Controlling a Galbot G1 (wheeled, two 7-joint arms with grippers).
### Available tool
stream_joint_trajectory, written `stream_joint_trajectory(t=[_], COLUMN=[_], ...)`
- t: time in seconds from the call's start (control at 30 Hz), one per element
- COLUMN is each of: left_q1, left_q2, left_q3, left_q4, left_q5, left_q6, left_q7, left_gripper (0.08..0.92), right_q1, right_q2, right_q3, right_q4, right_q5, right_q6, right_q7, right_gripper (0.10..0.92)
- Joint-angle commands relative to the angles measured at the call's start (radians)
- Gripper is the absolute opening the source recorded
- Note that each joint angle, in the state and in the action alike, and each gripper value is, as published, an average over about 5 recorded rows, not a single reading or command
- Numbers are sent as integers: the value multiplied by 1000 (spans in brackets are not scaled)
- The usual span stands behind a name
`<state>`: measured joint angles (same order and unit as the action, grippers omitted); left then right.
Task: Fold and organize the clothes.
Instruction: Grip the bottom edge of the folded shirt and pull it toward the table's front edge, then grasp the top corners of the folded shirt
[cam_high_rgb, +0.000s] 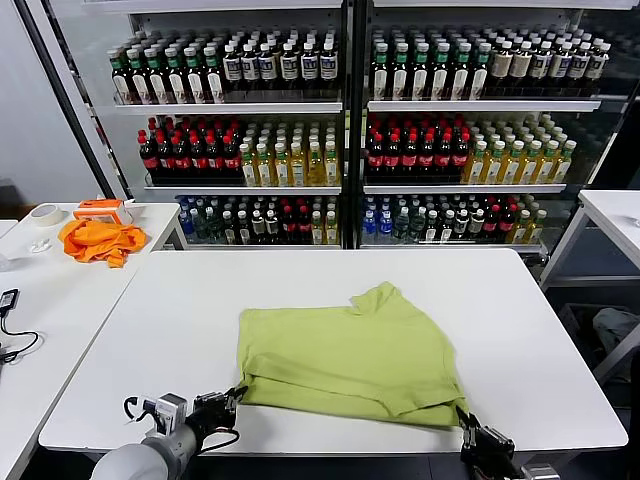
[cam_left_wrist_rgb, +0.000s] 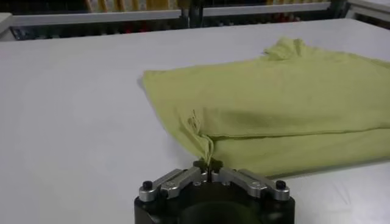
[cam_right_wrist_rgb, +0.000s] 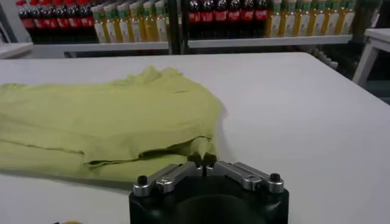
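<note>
While the lime-green T-shirt (cam_high_rgb: 352, 358) lies partly folded in the middle of the white table (cam_high_rgb: 180, 330), I have both near corners pinched. My left gripper (cam_high_rgb: 236, 394) sits at about seven o'clock of the cloth, its fingers drawn together on the corner of the hem, which rises in a small peak between them. My right gripper (cam_high_rgb: 466, 423) is at about five o'clock, its fingers likewise closed tight on the other near corner, the fabric puckered just ahead of them.

As I judge it, the work is under way but far from finished. The near edge shows doubled layers, so one fold seems made already, yet a sleeve or collar part still sticks out at about twelve o'clock and the outline is uneven. Left to do, I reckon: let go of these two corners, reach for the far part of the cloth, flatten, fold again, and set the bundle tidy. No white print shows on the upper side.
</note>
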<state>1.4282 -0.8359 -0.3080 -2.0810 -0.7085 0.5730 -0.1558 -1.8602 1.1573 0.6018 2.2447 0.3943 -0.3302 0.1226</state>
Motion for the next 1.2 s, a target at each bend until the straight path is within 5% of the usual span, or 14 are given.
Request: stream_joint_trajectory(t=[0.03,0.33,0.77,0.97,1.2], left_q1=[112,-11,-581,-708,-702], left_q2=[20,59,-6,-66,-85], left_q3=[-97,-198,173,263,287], left_q4=[-111,-157,338,514,558], left_q5=[10,-122,-223,-176,-127], left_q6=[-14,-33,-34,-23,-18], left_q7=[4,12,33,36,46], left_gripper=[129,387,757,821,823], right_q1=[-82,98,1025,1192,1257], right_q2=[-9,-74,-66,2,102], right_q3=[22,112,-367,-482,-496], right_q4=[67,180,-462,-680,-866], right_q5=[-80,49,157,177,115], right_q6=[13,-88,-246,-247,-234], right_q7=[-27,-10,130,131,117], right_gripper=[172,440,798,822,823])
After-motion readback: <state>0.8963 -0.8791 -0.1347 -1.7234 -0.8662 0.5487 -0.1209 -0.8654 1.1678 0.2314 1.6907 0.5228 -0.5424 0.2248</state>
